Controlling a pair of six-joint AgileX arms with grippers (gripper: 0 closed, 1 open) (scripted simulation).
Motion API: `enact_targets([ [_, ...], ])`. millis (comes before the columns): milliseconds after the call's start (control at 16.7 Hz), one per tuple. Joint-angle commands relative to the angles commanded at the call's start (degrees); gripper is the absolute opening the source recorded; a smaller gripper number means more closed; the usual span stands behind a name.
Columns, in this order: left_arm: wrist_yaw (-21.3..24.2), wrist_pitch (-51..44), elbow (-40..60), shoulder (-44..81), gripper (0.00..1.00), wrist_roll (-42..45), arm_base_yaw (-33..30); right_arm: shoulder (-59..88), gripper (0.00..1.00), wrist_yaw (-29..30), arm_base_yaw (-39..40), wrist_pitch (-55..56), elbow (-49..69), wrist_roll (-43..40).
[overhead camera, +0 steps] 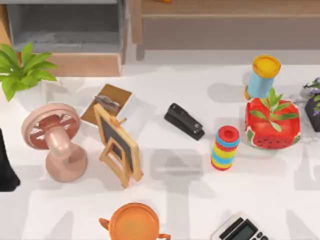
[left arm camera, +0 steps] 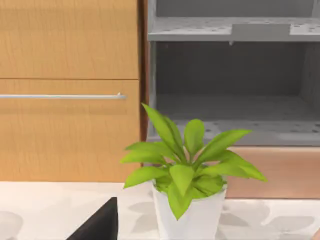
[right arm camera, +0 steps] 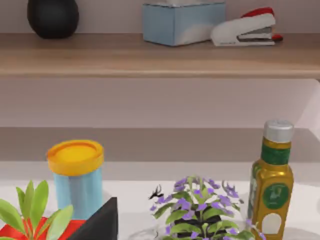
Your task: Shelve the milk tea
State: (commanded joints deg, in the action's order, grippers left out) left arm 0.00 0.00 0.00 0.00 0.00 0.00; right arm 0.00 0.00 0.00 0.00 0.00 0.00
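Note:
The milk tea [overhead camera: 263, 76] is a light blue cup with a yellow lid. It stands upright at the table's back right, just behind a red watermelon-patterned planter [overhead camera: 272, 125]. In the right wrist view the milk tea [right arm camera: 76, 175] stands in front of a wooden shelf [right arm camera: 150, 55]. A dark part of my right gripper [right arm camera: 97, 224] shows low in that view, short of the cup. My left arm [overhead camera: 6, 165] sits at the table's left edge, and a dark part of its gripper [left arm camera: 97, 225] shows beside a potted plant [left arm camera: 187, 165].
The wooden shelf [overhead camera: 225, 22] holds a black ball [right arm camera: 52, 17], a tissue box [right arm camera: 182, 22] and a white stapler [right arm camera: 245, 29]. An open grey cabinet [overhead camera: 65, 25] stands at the back left. On the table are a pink fan [overhead camera: 55, 142], a chalkboard [overhead camera: 117, 145], a black stapler [overhead camera: 185, 121], stacked rings [overhead camera: 225, 148], a purple flower pot [right arm camera: 200, 210] and an oil bottle [right arm camera: 272, 177].

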Motion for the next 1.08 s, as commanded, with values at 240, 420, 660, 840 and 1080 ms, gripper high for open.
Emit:
enact_targets([
  [240, 0.0, 0.0, 0.0, 0.0, 1.0, 0.0, 0.0, 1.74, 1.0, -0.92, -0.71, 1.73, 0.62, 0.06],
  [420, 0.0, 0.0, 0.0, 0.0, 1.0, 0.0, 0.0, 8.92, 1.0, -4.22, -3.58, 8.44, 2.75, 0.17],
  [660, 0.0, 0.0, 0.0, 0.0, 1.0, 0.0, 0.0, 26.42, 1.0, -10.82, -10.22, 22.88, 6.86, 0.18],
  [840, 0.0, 0.0, 0.0, 0.0, 1.0, 0.0, 0.0, 43.64, 1.0, -16.68, -16.69, 36.13, 10.47, 0.1],
  [1080, 0.0, 0.0, 0.0, 0.0, 1.0, 0.0, 0.0, 68.62, 1.0, -24.83, -26.08, 54.77, 15.49, 0.01],
])
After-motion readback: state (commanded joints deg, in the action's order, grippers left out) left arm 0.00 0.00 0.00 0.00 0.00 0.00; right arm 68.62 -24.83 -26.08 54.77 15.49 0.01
